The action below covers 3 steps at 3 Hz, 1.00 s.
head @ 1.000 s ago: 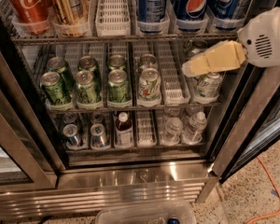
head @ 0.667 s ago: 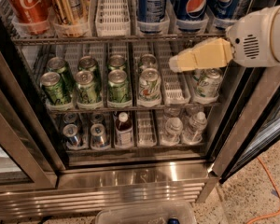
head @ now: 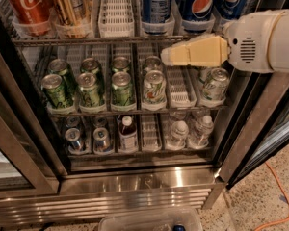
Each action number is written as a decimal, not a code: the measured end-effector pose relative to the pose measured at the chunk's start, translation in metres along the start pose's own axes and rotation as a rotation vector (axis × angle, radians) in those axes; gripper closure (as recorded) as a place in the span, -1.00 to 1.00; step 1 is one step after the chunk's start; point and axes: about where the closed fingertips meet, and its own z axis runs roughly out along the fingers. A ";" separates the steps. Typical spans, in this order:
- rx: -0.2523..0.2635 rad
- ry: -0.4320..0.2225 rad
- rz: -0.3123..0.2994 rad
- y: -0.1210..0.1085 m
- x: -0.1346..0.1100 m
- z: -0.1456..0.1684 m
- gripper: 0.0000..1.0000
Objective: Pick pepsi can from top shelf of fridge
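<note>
- The gripper (head: 171, 57) hangs in front of the fridge (head: 135, 183), level with the top of the middle rack. You cannot tell from here if it is open or closed.
- The pepsi can (head: 202, 5) stands upright on the top shelf (head: 111, 40), just above the gripper and a little to its right. It is not touching the gripper.
- More blue cans stand close on both sides of it, so there is not much room to slip in.
- Far to the left of the gripper and higher up are a red coke can (head: 29, 4) and a gold can (head: 70, 6). Leave those alone.
- Between them and the blue cans is an empty white tray (head: 116, 8).
- Below the gripper and to its left are green cans (head: 55, 89).
- The pepsi can is likely full, so think of it as a bit heavy for its size.
- Its wall is thin metal. Squeeze too hard and it may dent.
- It is smooth and round, and a cold can may be wet, so it could slip.
- Take hold across the middle of its round side, coming from the front, with a firm but gentle squeeze.
- Hold it upright as you pull it out.
</note>
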 end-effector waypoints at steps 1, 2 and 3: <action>0.022 -0.041 -0.008 0.002 -0.008 0.006 -1.00; 0.072 -0.062 -0.058 0.005 -0.013 0.013 -1.00; 0.130 -0.065 -0.091 -0.001 -0.009 0.017 -1.00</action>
